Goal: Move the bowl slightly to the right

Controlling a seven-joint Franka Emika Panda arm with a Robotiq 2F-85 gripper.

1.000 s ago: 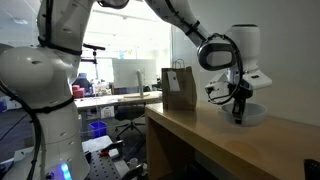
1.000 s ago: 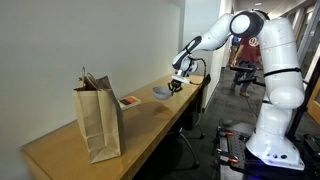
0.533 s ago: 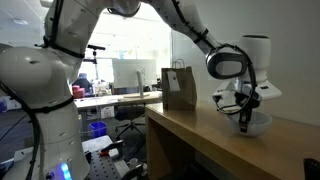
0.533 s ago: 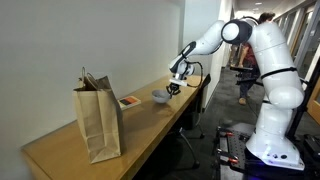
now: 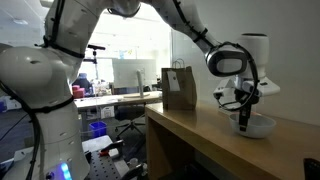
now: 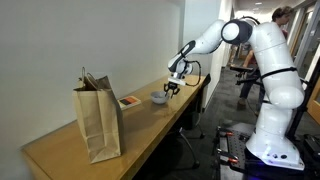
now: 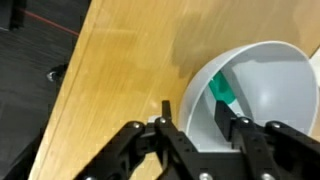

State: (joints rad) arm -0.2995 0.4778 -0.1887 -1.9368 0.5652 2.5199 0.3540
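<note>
The bowl (image 5: 258,126) is small, shallow and pale grey-white, and stands on the wooden table near its end in both exterior views (image 6: 160,97). In the wrist view the bowl (image 7: 265,85) fills the right side, with a small teal thing (image 7: 222,90) inside it. My gripper (image 7: 190,112) straddles the bowl's rim, one finger outside over the wood and one inside, the jaws opening. It comes down on the bowl from above in both exterior views (image 5: 243,122) (image 6: 168,90).
A tall brown paper bag (image 6: 98,118) stands on the table (image 6: 150,125), well away from the bowl; it also shows in an exterior view (image 5: 180,88). A flat pinkish book-like object (image 6: 130,101) lies near the wall beside the bowl. The table's edge runs close to the bowl.
The gripper and the bowl have shifted together along the table, to the right and lower in an exterior view. Little has moved in the last half second.
</note>
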